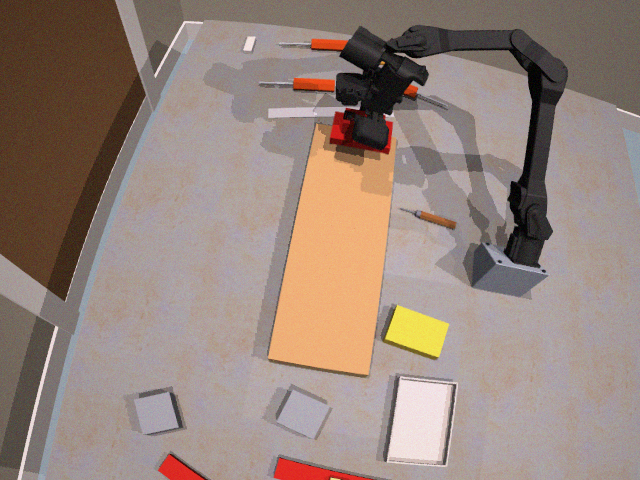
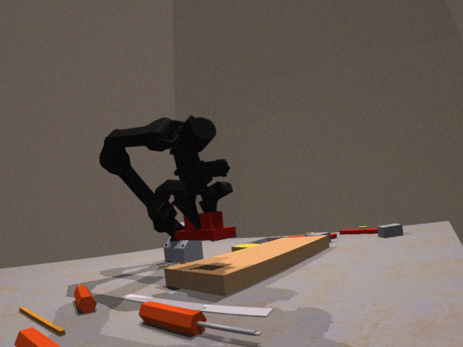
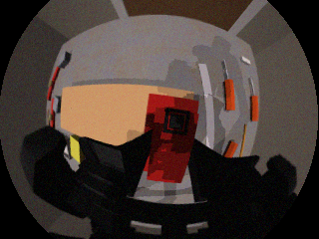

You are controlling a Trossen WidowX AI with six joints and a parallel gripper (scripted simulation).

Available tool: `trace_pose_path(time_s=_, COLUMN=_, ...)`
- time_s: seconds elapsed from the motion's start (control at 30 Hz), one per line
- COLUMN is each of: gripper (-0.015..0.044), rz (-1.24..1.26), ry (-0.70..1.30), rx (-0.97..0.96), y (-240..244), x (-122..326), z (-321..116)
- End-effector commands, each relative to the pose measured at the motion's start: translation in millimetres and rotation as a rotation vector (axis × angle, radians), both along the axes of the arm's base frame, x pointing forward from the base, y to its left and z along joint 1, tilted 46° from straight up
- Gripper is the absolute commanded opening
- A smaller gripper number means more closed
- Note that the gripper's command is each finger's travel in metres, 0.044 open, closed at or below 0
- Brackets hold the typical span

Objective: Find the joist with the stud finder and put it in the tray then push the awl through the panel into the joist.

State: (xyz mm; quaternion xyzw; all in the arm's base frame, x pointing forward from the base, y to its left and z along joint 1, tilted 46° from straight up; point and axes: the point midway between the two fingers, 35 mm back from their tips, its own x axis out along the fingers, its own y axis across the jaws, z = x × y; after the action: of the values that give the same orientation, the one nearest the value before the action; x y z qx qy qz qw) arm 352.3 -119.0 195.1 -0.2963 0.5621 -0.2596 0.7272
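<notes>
Clamped between the black gripper's (image 1: 366, 127) (image 2: 203, 219) (image 3: 171, 144) fingers, the red stud finder (image 1: 338, 130) (image 2: 212, 220) (image 3: 169, 161) hangs above one end of the tan floor panel (image 1: 336, 248) (image 2: 278, 254) (image 3: 105, 112). The gripper covers much of the tool from the top; the exterior view shows its stepped profile and the gap beneath it, while the wrist view reveals a dark square window near one end. Its long axis lies roughly across the panel's width, its broad base facing down.

The wooden-handled awl (image 1: 436, 220) lies beside the panel on the arm base's (image 1: 509, 279) (image 2: 190, 251) side, its long axis slanting crosswise and its tip toward the panel. It is plain only from the top.

A yellow block (image 1: 417, 331) (image 2: 244, 247) (image 3: 75, 148) sits between the awl and the white tray (image 1: 391, 421), whose open interior shows only from the top; the stud finder is outside it. Beyond the panel's near end, a pale strip (image 1: 292, 112) (image 2: 239, 310) (image 3: 206, 100) and orange-handled screwdrivers (image 1: 313, 84) (image 2: 171, 317) (image 3: 229, 95) lie apart. The arm hides parts of the screwdrivers from above; the frame's lower edge cuts off two red bars (image 1: 180, 467) (image 1: 310, 469).
</notes>
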Motion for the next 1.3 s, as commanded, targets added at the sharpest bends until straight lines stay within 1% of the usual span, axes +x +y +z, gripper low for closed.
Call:
trace_pose_path(time_s=0.0, gripper=0.0000, rz=0.007, ry=0.003, rx=0.004, y=-4, x=0, z=-6)
trace_pose_path(time_s=1.27, gripper=0.0000, rz=0.007, ry=0.002, rx=-0.001, y=-42, x=-4, z=-42)
